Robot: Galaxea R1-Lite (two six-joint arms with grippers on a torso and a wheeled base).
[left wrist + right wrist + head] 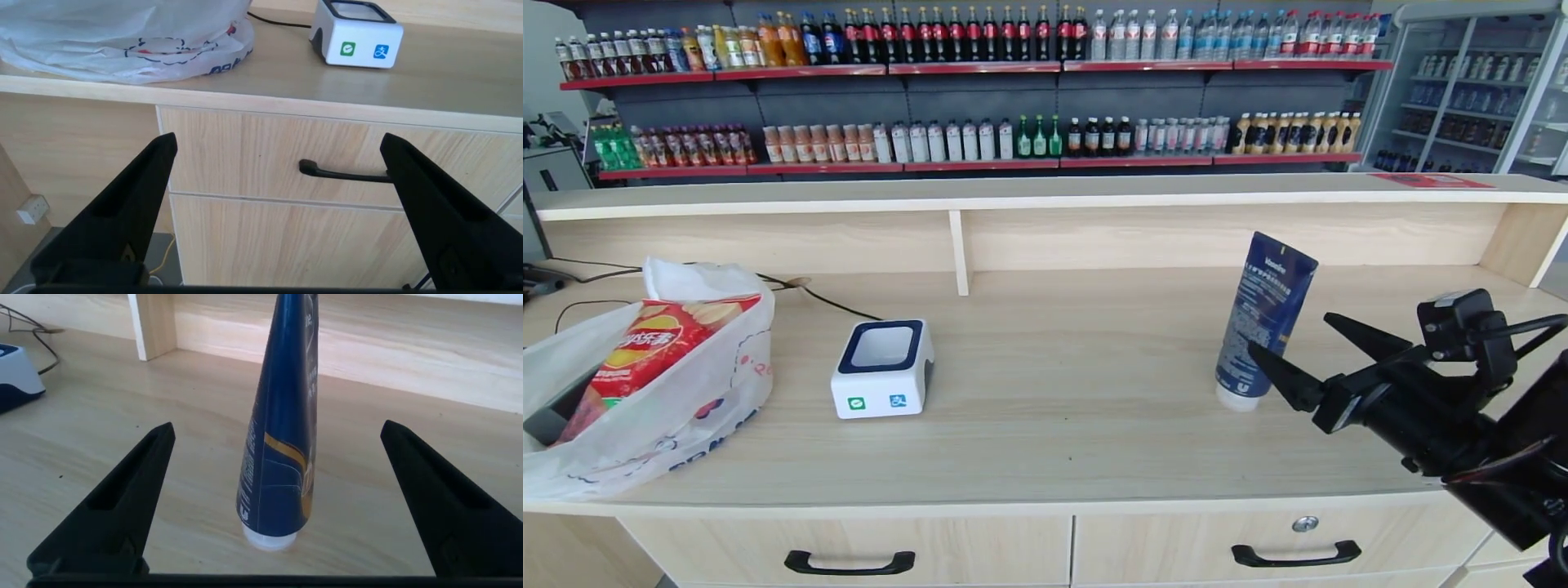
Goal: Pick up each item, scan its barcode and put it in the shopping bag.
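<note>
One blue tube (1264,318) stands cap-down on the right, so the right gripper (1289,332) fronts it, spread wide (no contact); the left gripper (278,139) hangs released near the drawers (245,155).

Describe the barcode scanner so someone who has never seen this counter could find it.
Start at the long wooden counter in front of the drink shelves. Left of its middle, right of the white shopping bag, sits the scanner: a small white cube with a dark blue rim on top, unlike the tall blue tube.
</note>
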